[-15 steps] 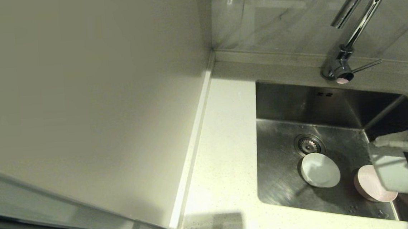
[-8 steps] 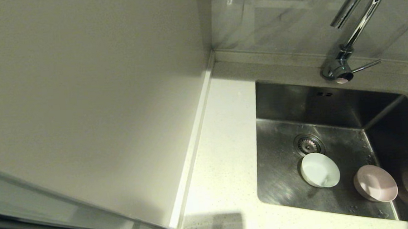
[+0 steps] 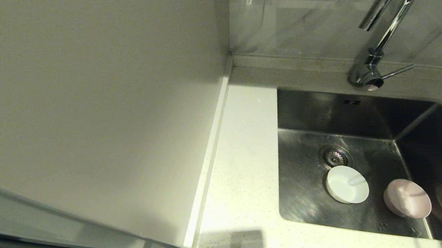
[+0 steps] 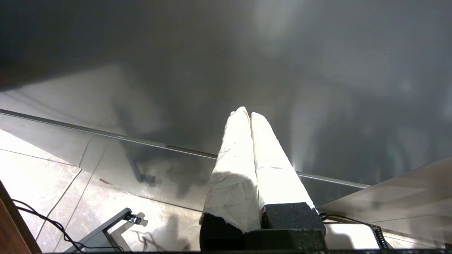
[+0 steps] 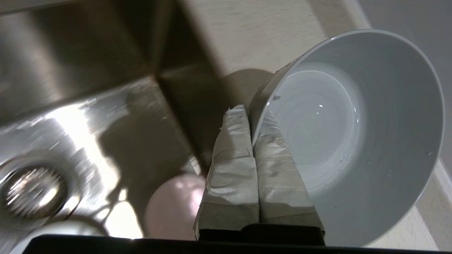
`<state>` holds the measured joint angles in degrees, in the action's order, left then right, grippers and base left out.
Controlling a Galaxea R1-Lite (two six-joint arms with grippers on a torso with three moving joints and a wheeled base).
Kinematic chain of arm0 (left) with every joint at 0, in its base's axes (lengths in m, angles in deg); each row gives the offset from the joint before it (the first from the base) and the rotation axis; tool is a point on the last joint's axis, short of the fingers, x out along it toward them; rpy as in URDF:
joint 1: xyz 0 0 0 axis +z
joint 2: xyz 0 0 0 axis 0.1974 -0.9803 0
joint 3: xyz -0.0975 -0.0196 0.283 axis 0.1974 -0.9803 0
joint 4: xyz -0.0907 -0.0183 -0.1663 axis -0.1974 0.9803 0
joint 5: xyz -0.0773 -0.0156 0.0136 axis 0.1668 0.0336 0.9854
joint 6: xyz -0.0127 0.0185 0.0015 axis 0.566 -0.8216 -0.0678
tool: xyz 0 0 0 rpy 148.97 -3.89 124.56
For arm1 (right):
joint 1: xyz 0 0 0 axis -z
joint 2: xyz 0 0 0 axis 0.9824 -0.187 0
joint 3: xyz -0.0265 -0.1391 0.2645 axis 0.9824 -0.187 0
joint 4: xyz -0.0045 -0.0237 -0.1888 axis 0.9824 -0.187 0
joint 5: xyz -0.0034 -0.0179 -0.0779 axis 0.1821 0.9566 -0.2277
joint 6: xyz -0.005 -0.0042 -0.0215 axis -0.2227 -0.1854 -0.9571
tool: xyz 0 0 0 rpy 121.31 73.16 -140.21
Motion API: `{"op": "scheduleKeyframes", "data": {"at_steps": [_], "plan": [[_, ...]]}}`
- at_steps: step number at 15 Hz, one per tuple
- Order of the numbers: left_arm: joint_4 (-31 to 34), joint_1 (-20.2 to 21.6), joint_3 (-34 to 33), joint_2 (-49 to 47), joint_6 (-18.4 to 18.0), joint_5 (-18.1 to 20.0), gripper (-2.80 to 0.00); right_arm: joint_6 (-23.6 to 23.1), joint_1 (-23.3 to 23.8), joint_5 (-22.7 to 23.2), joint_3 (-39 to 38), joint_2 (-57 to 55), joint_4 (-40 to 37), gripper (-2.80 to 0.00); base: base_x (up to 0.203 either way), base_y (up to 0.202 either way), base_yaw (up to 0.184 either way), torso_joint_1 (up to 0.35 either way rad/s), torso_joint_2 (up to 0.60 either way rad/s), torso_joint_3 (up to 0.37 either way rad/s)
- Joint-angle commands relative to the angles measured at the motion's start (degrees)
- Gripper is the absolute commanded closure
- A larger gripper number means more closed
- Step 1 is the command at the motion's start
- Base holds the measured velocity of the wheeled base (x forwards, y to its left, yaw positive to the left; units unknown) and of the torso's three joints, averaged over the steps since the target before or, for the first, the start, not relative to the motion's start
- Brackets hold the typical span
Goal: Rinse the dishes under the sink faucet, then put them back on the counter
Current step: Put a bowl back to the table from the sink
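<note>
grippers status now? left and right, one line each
Left gripper: closed, holding nothing, parked away from the sink.
Right gripper: closed on the rim of a white bowl, by the sink edge.

White bowl (image 3: 347,184) and pink bowl (image 3: 407,198) crowd the sink's (image 3: 307,195) near floor; far half beneath the faucet (image 3: 388,19) lies open, and the counter (image 3: 243,169) left offers bare room.

Head camera: high, angled down at sink (image 3: 307,195); right wrist close above it; left wrist faces a shiny grey panel.
</note>
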<state>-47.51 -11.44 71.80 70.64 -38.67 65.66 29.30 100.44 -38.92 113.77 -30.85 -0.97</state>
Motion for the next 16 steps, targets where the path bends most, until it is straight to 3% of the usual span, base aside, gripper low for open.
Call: {"op": "scheduleKeyframes", "data": {"at_steps": [1,5,10,11,16], "plan": [[0.0,0.0,0.0,0.2,0.0,0.0,0.00,0.0,4.8,1.8,3.0,-6.8,0.7,0.00,0.000,0.000,0.000,0.000,0.00,0.000],[0.0,0.0,0.0,0.2,0.0,0.0,0.00,0.0,12.1,5.2,9.1,-13.3,0.8,0.00,0.000,0.000,0.000,0.000,0.00,0.000],[0.0,0.0,0.0,0.2,0.0,0.0,0.00,0.0,13.4,6.6,9.4,-15.0,0.6,0.00,0.000,0.000,0.000,0.000,0.00,0.000],[0.0,0.0,0.0,0.2,0.0,0.0,0.00,0.1,13.4,6.6,9.4,-15.1,0.6,-2.80,0.000,0.000,0.000,0.000,0.00,0.000],[0.0,0.0,0.0,0.2,0.0,0.0,0.00,0.4,13.5,6.7,9.4,-14.5,0.7,-2.80,0.000,0.000,0.000,0.000,0.00,0.000]]}}
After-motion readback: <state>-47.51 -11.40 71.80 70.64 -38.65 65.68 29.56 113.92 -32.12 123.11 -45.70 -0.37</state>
